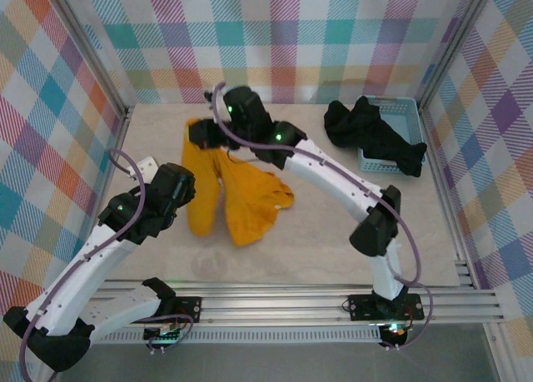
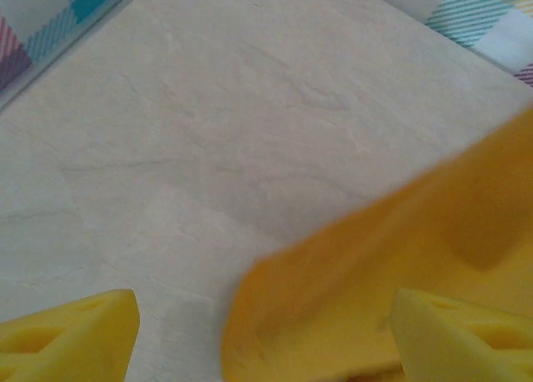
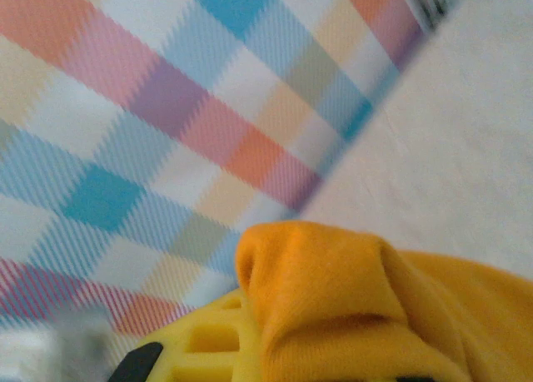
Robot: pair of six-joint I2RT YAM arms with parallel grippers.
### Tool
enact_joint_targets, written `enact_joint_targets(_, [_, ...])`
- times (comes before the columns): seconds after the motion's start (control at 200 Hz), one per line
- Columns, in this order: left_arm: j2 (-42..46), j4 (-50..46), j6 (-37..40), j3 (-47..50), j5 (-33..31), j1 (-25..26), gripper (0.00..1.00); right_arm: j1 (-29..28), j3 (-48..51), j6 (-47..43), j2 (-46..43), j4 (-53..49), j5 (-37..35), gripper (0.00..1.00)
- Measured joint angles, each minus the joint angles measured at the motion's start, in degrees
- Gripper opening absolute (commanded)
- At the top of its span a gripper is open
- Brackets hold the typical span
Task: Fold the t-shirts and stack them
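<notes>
Orange-yellow t-shirt [image 1: 237, 203] lies rumpled in long folds on the middle of the worktop [image 1: 333, 232]. Its far end is raised by the right gripper [image 1: 200, 136], whose jaws are clamped on a bunch of the cloth, as the right wrist view shows. The left gripper [image 1: 190, 189] sits at the shirt's left edge with its jaws spread wide. An edge of fabric reaches into the gap beside one finger but is not pinched. I judge the step to be spreading this shirt flat before folding; nothing is stacked yet. Next, the left jaws would need to close on that edge, and then both arms draw apart to flatten the cloth. Black t-shirts [image 1: 366, 128] are heaped in the light blue basket [image 1: 404, 107] at the right, spilling over its rim.
</notes>
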State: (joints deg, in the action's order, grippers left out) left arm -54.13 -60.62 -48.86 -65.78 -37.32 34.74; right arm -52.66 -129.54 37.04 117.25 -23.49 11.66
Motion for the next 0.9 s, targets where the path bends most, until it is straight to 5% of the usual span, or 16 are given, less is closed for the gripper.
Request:
enact_joint_targets(0.18, [4.28, -2.01, -2.86, -0.02, -4.22, 0.00, 0.74, 3.39, -33.66, 3.98, 14.88, -2.93, 4.50, 0.00])
enact_joint_targets(0.385, [11.28, -2.36, -3.87, -0.07, -8.28, 0.00, 0.73, 7.85, -33.81, 5.51, 12.00, -6.19, 9.46, 0.00])
enact_joint_targets(0.48, [13.77, -2.29, -3.85, -0.04, -9.20, 0.00, 0.73, 7.65, -15.08, 3.23, 0.11, -7.72, 7.69, 0.00])
enact_joint_targets(0.695, [12.31, 1.36, -2.60, 4.00, -6.21, 0.00, 0.73, 10.47, 54.18, 8.98, -46.07, 1.57, -2.05, 0.00])
enact_joint_targets(0.82, [8.94, 5.46, -1.09, 7.26, -0.92, 0.00, 0.72, 23.23, 82.82, 16.59, -60.72, 3.48, -4.09, 0.47])
enact_joint_targets(0.9, [6.19, 8.35, -0.24, 8.81, 3.26, 0.00, 0.71, 29.31, 93.57, 19.41, -60.63, -0.74, -4.57, 0.58])
